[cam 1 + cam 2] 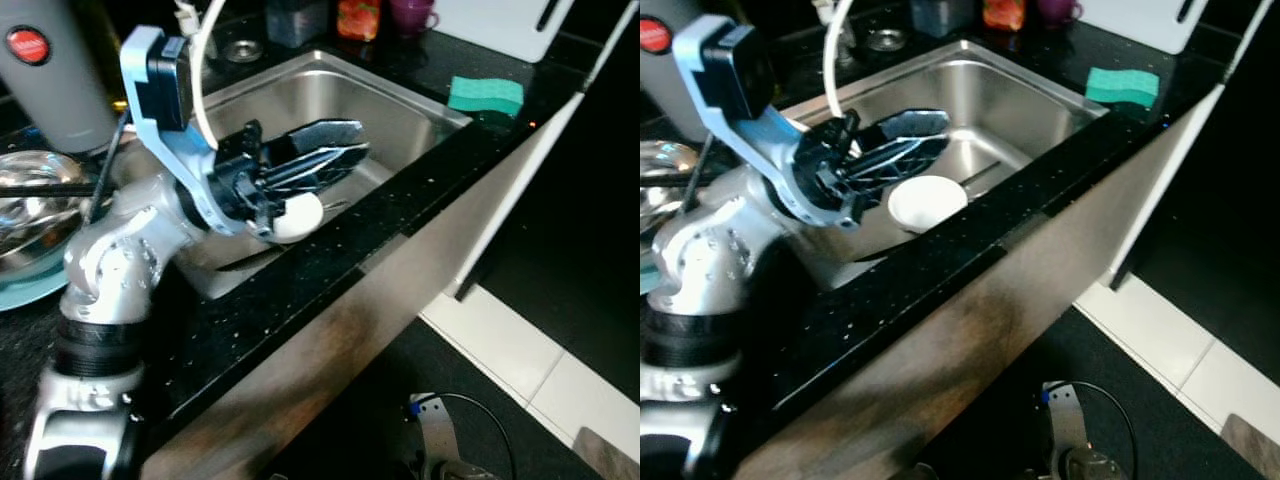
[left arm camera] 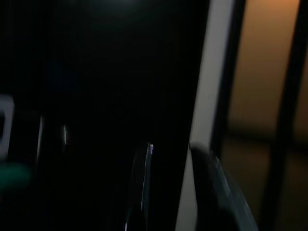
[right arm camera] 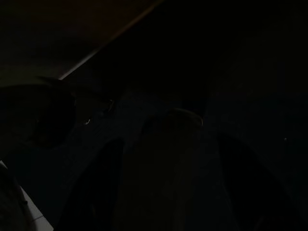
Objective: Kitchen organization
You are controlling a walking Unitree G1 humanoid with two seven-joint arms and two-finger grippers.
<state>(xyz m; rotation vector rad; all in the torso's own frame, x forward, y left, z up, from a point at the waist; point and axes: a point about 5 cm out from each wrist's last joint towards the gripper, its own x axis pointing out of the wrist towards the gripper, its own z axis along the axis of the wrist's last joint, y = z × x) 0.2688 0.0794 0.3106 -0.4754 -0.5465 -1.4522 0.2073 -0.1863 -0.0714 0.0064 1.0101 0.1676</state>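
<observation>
Sink (image 1: 400, 110) bare silver steel; worktop (image 1: 330, 270) black with tiny pale speckles; bowl (image 1: 927, 202) in sink plain white; sponge (image 1: 485, 95) green-turquoise; left gripper (image 1: 335, 150) glossy black fingers on light blue bracket (image 1: 165, 140); arm (image 1: 110, 270) silver with black ring; grey appliance (image 1: 55, 75) with red round sticker; floor (image 1: 520, 350) white tiles beside dark mat; cup (image 1: 412, 14) at back purple; jar (image 1: 358, 18) red-orange.

The left gripper (image 1: 340, 150) hides part of the white bowl (image 1: 927, 203) in the sink (image 1: 1030, 110). The right wrist view is nearly black; a pale shape between dark fingers (image 3: 96, 192) is perhaps an object, untellable. A grey appliance (image 1: 55, 70) is cut off by the picture's edge.
</observation>
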